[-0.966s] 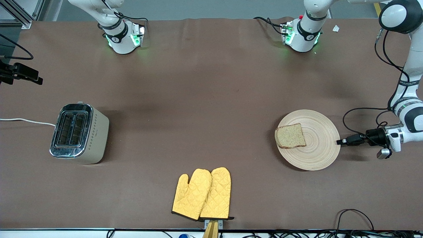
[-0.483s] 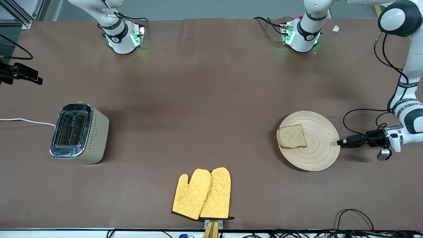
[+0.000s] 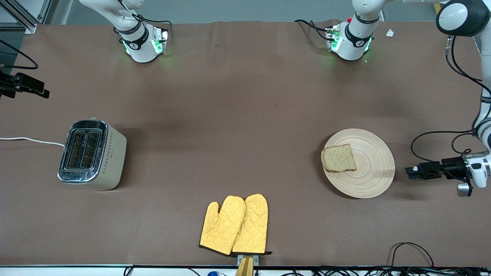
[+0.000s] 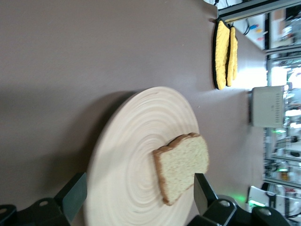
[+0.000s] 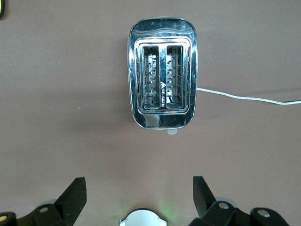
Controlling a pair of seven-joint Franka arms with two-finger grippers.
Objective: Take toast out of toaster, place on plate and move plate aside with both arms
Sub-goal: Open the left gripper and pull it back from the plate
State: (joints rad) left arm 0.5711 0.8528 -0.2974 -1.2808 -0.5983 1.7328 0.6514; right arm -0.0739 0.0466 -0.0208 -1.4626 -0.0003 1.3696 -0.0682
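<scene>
The round pale wooden plate (image 3: 370,174) lies on the table toward the left arm's end. The toast (image 3: 338,158) lies flat on it, at the rim toward the right arm's end. My left gripper (image 3: 408,171) is low beside the plate, a small gap off the rim, open and empty. In the left wrist view the plate (image 4: 136,141) and toast (image 4: 181,167) lie ahead of the open left gripper (image 4: 138,195). My right gripper (image 5: 138,195) is open and empty, high over the table by the toaster (image 5: 162,73); the front view shows it at its left edge.
The steel toaster (image 3: 92,154), slots empty, stands toward the right arm's end with a white cord (image 3: 30,140). Two yellow oven mitts (image 3: 234,225) lie near the front edge. My right gripper (image 3: 23,86) juts in at the table's edge. Cables (image 3: 412,251) lie at the front edge.
My left gripper has drawn back off the plate's rim toward the left arm's end. The plate shifted slightly and has settled, with the toast on it. The right arm's base has not moved.
</scene>
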